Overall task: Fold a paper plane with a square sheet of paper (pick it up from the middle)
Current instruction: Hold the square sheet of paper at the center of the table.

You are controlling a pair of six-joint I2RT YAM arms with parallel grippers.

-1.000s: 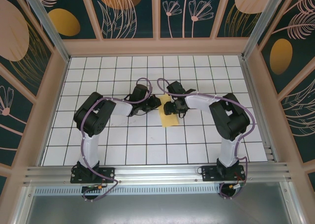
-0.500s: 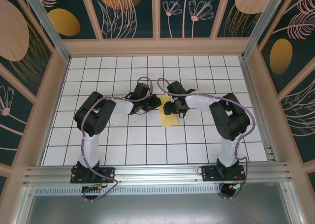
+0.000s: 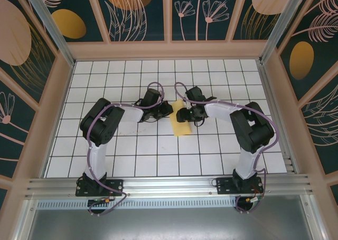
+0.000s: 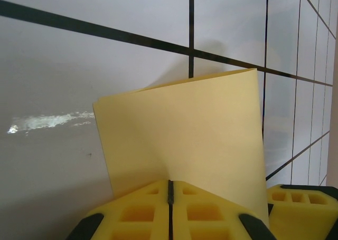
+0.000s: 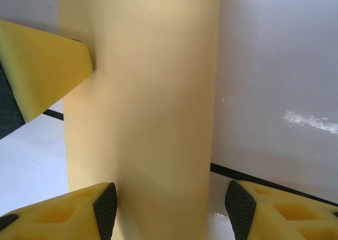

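The square sheet of paper (image 3: 181,125) is folded into a yellow rectangle in the middle of the tiled table (image 3: 137,150). My left gripper (image 3: 167,109) meets its left edge. In the left wrist view the left gripper (image 4: 170,181) is shut on the sheet (image 4: 185,129), which bends up into the closed fingertips. My right gripper (image 3: 183,114) is at the sheet's upper right. In the right wrist view the right gripper (image 5: 169,198) stands open, with the folded sheet (image 5: 142,92) lying between its fingers (image 5: 105,205) and untouched by the pads. A left finger (image 5: 42,71) shows at that view's upper left.
Wooden walls with patterned panels (image 3: 142,13) enclose the table on three sides. An aluminium rail (image 3: 169,184) runs along the near edge, by the arm bases. White tiles lie open in front of the sheet and to both sides.
My right arm has drawn back a little to the right, and more of the sheet's top now shows. The left gripper has kept its hold in place.
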